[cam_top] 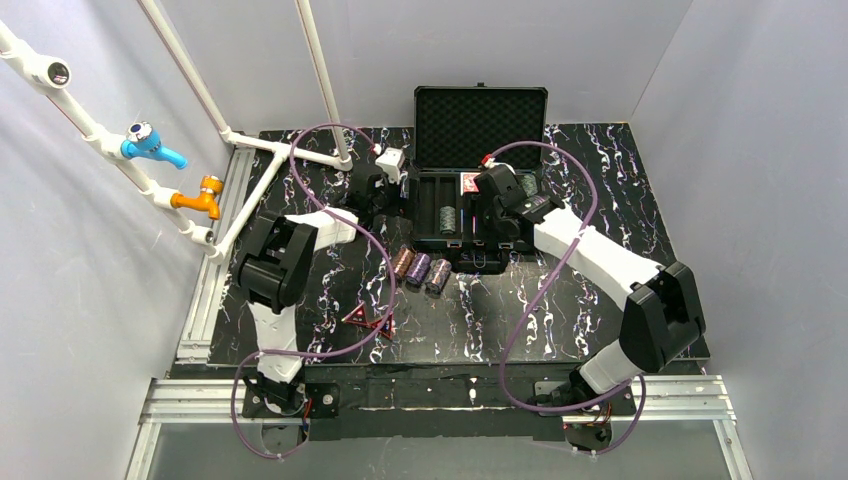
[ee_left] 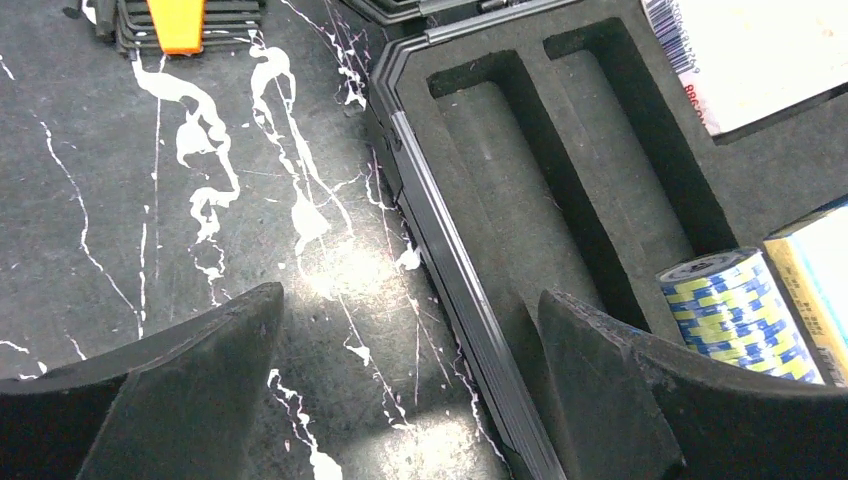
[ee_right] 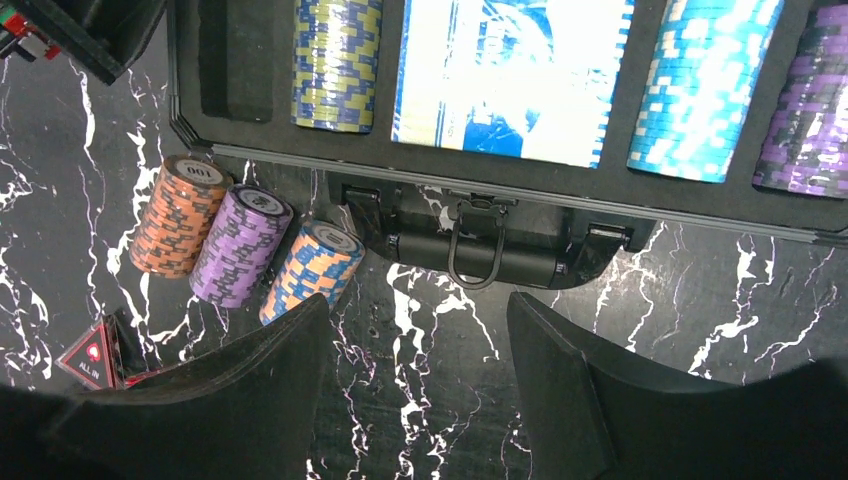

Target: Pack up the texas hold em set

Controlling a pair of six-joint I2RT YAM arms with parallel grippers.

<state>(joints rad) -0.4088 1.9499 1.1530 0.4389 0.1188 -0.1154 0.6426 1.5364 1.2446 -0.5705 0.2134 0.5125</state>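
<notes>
The black case point(cam_top: 430, 215) lies open at the table's back, foam lid point(cam_top: 480, 125) upright. In the right wrist view it holds a yellow-blue chip stack point(ee_right: 338, 60), a blue card deck point(ee_right: 510, 75), a light-blue stack point(ee_right: 705, 85) and a purple stack point(ee_right: 805, 100). Three chip stacks lie on the table by its front left corner: orange point(ee_right: 175, 215), purple point(ee_right: 240, 245), orange-blue point(ee_right: 310, 270). Red triangles point(cam_top: 368, 320) lie nearer. My left gripper point(ee_left: 410, 300) is open and empty, straddling the case's left wall point(ee_left: 450, 270). My right gripper point(ee_right: 420, 310) is open and empty above the table before the case handle point(ee_right: 475, 245).
A small orange object point(ee_left: 175, 22) sits at the table's back left. The leftmost foam slot in the case holds nothing. White pipes with a blue tap point(cam_top: 150, 143) and an orange tap point(cam_top: 200, 195) run along the left wall.
</notes>
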